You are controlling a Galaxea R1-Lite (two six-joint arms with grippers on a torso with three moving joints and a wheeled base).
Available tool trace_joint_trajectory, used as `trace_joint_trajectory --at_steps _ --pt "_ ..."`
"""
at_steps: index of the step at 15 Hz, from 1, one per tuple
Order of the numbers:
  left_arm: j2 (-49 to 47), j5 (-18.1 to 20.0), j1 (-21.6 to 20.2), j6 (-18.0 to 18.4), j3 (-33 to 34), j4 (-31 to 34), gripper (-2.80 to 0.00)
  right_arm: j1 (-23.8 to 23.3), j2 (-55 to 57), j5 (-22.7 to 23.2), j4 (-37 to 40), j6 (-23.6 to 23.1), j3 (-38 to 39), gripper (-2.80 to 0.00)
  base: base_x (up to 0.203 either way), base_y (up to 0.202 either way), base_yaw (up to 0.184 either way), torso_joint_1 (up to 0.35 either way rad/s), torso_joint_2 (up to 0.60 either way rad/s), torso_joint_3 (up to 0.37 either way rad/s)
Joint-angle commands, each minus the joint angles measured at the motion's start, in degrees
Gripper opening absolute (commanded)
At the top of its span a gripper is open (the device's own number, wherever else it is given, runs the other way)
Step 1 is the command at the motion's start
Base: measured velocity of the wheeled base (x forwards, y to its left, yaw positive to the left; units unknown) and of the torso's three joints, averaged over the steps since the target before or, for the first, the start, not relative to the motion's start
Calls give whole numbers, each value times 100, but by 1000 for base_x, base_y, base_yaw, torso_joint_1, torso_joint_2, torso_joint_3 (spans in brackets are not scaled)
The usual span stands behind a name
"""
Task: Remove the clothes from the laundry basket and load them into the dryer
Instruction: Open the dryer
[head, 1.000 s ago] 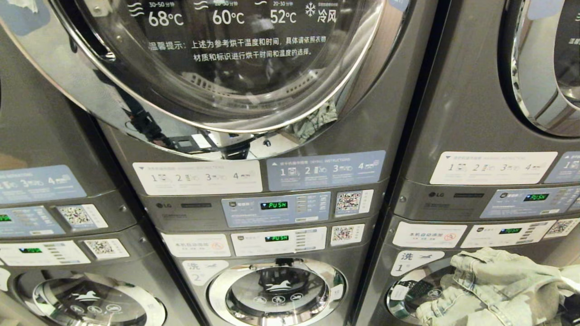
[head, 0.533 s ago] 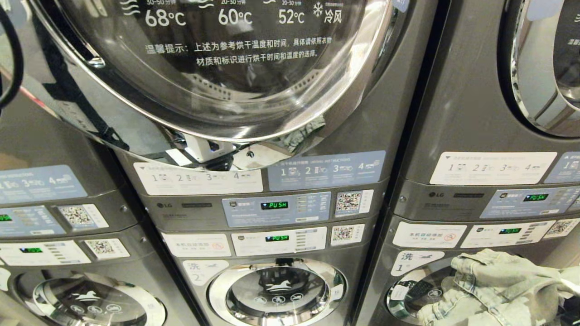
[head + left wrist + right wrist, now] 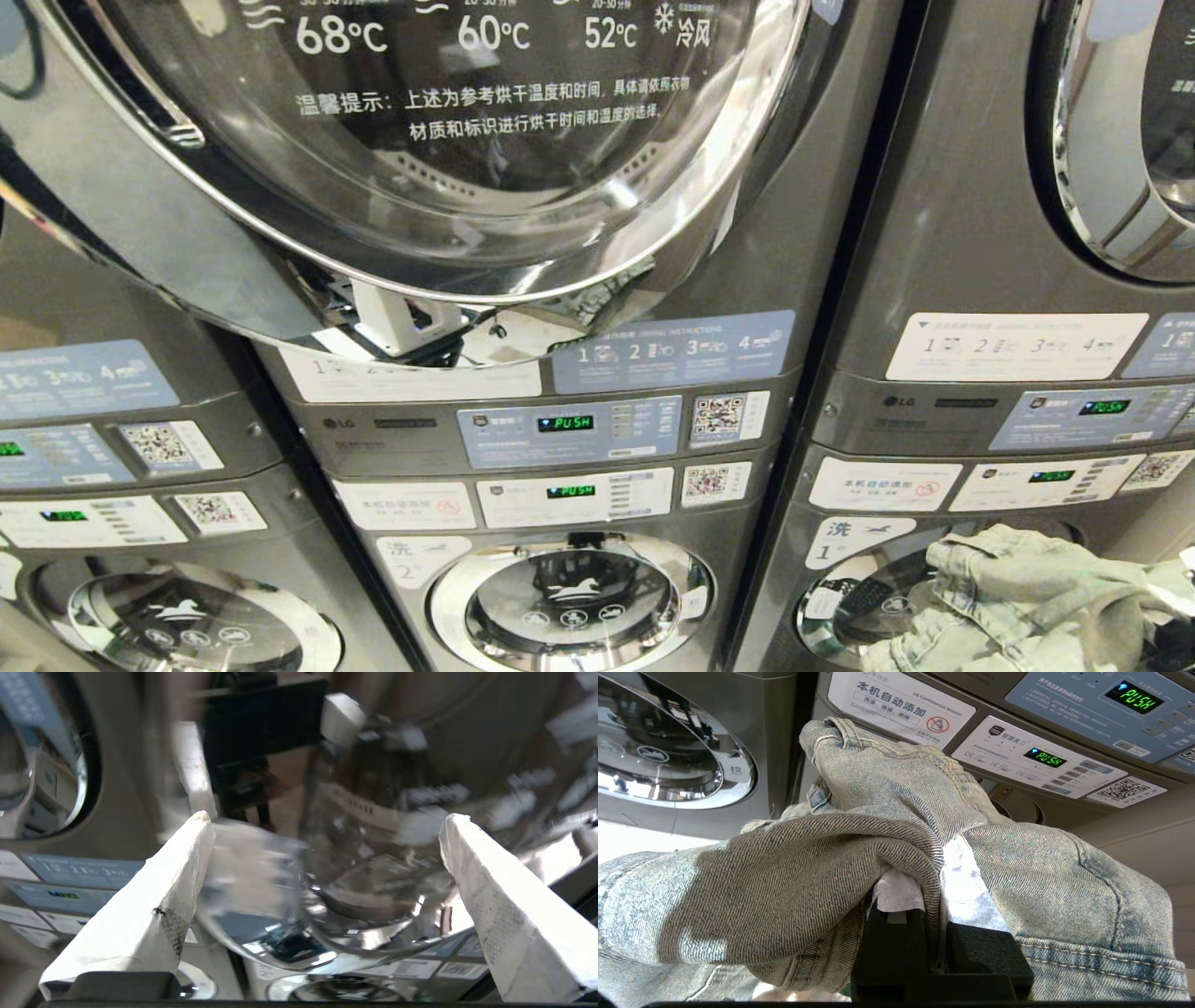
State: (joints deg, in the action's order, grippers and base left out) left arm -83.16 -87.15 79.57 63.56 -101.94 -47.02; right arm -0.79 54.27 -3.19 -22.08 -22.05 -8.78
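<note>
Denim garment (image 3: 896,826) — pale, washed jeans fabric — is bunched over the right gripper (image 3: 931,891), whose white-wrapped fingers (image 3: 966,891) are pinched tight on a fold of it. In the head view the same denim (image 3: 1027,597) sits at the lower right, in front of the right-hand stack's lower washer door (image 3: 859,597). Laundry basket not visible in any view.

Dryer door (image 3: 448,159) of the centre stack — big chrome ring with glass, temperature labels printed on it — fills the upper part of the head view and overlaps the instruction stickers (image 3: 672,350) below it. Control panel (image 3: 569,425) under the door shows a green PUSH readout.

Left gripper (image 3: 327,858) is spread wide, nothing between its wrapped fingers (image 3: 154,896); its wrist view is blurred, with the door glass (image 3: 369,858) just ahead of the fingertips. Left arm is outside the head view.
</note>
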Motion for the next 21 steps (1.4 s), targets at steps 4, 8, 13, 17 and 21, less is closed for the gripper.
trace_joint_trajectory --at_steps 4,8,13,17,21 --pt "1326 -51 -514 -35 92 -745 0 0 22 3 -16 -45 16 -280 0 0 0 0 0 0" --pt "1833 -51 -699 -63 494 -1599 0 0 22 21 -16 -54 -10 -280 0 0 0 0 0 0" --pt "2538 -51 -722 -42 2274 -1491 0 0 46 12 -109 -36 5 -280 0 0 0 0 0 0" --pt "3197 -51 -809 243 3919 -891 0 77 48 -6 -139 -4 5 -280 0 0 0 0 0 0" --pt "4122 -51 -1536 786 5750 -735 0 123 22 -6 -148 -10 -5 -280 0 0 0 0 0 0"
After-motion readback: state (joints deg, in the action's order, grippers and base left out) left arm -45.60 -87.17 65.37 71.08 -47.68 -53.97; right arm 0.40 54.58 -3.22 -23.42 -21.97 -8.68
